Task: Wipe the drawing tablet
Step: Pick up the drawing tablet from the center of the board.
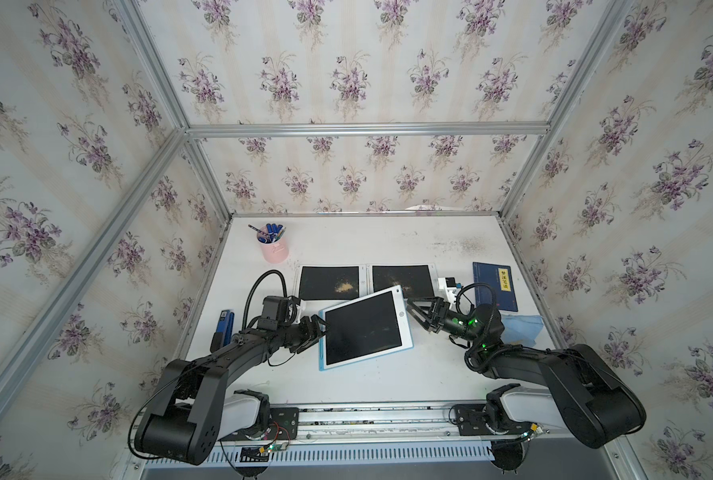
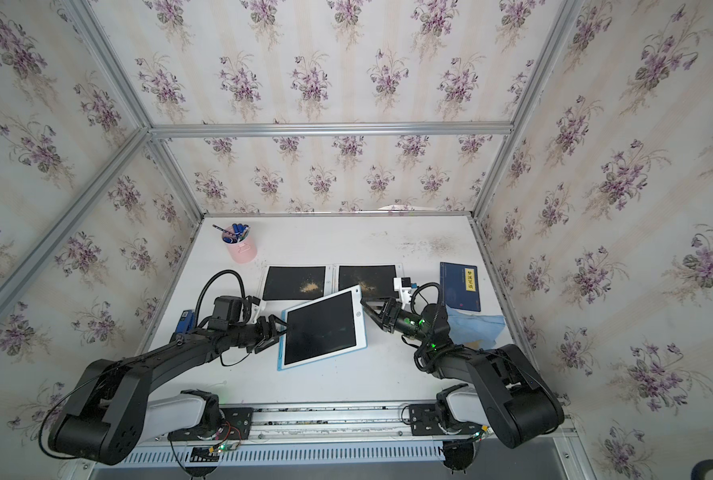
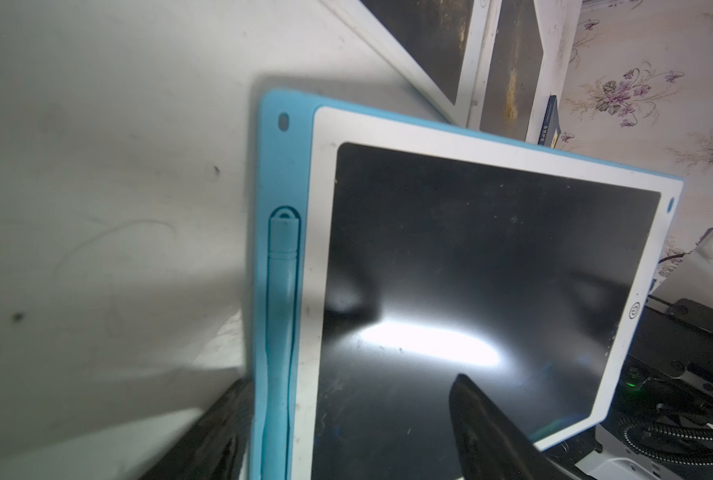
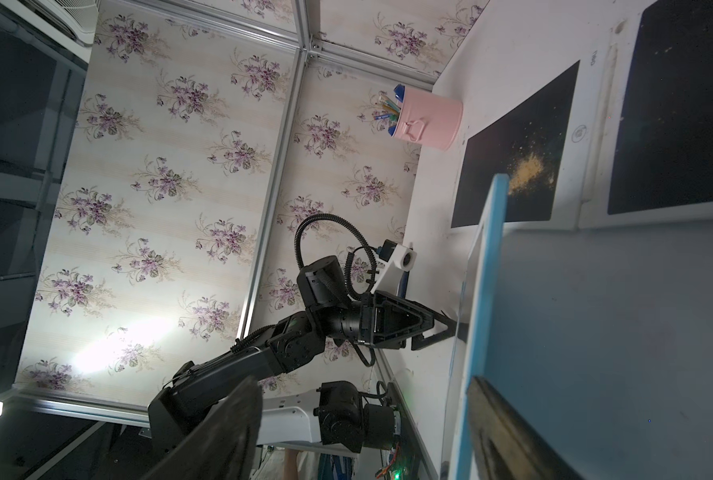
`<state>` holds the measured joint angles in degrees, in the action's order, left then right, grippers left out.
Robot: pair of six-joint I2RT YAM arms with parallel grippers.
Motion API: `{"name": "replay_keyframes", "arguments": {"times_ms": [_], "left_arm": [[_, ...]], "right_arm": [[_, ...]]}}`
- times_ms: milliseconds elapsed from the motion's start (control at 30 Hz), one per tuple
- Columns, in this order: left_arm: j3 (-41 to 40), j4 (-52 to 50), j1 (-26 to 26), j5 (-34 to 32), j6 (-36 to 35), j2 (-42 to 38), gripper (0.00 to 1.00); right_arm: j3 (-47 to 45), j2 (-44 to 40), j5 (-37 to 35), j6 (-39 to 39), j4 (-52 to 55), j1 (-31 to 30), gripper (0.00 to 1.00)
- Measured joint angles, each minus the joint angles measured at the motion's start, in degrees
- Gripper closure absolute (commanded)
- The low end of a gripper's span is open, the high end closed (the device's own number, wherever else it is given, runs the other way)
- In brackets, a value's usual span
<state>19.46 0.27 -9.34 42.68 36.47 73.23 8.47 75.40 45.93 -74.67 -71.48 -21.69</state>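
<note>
top views, drawing tablet (image 1: pixel 365 328): blue-rimmed with a dark screen, mid-surface on the table (image 1: pixel 367 390); tilted, its far right corner raised over two flat tablets (image 1: pixel 330 282)
top views, left gripper (image 1: pixel 320 331): jaws set wide astride the tablet's left edge; whether they clamp it cannot be told
top views, right gripper (image 1: pixel 414 314): jaws spread wide at the tablet's right edge, gripping nothing
top views, risk: if the left jaws only straddle the rim, the tablet may slide and drop onto the flat tablets, scattering the yellowish powder (image 1: pixel 346 286) on their screens
top views, pink cup (image 1: pixel 275 251): near the far left corner; holds pens (image 1: pixel 269 232), blue ends up
top views, cloth (image 1: pixel 521 326): blue, crumpled by the right edge beside the right arm, untouched; wiping not yet begun, by the look of it
left wrist, stylus (image 3: pixel 282 311): seated in its slot in the blue rim; the tilt could shake it loose
left wrist, fingers (image 3: pixel 492 424): one over the screen, the other outside the rim; specks show on the screen
right wrist, fingers (image 4: pixel 508 432): one behind the tablet's back, the other well clear of its face
right wrist, risk: drawing that rear finger away carelessly could drag the raised edge. Pressing a cloth on a tablet held by one edge could lever it free
</note>
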Motion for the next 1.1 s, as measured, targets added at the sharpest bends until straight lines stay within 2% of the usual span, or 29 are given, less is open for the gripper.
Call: {"name": "replay_keyframes", "arguments": {"times_ms": [167, 233, 400, 833, 1100], "left_arm": [[0.00, 0.04, 0.00, 0.02, 0.00, 0.00, 0.23], [-0.04, 0.09, 0.00, 0.02, 0.00, 0.00, 0.23], [-0.20, 0.17, 0.00, -0.04, -0.02, -0.28, 0.23], [-0.96, 0.13, 0.00, -1.11, -0.07, -1.95, 0.23], [-1.31, -0.76, 0.07, -2.25, -0.28, -3.45, 0.23]], "right_arm": [[0.68, -0.92, -0.02, -1.25, 0.98, -0.55, 0.26], [1.14, -0.70, -1.03, -1.66, 0.55, -1.25, 0.18], [1.84, 0.48, -6.45, -1.79, -1.49, -3.41, 0.12], [3.63, 2.78, -16.76, -3.15, 1.01, -7.02, 0.23], [3.85, 5.05, -27.28, -5.53, -1.70, -12.37, 0.20]]}}
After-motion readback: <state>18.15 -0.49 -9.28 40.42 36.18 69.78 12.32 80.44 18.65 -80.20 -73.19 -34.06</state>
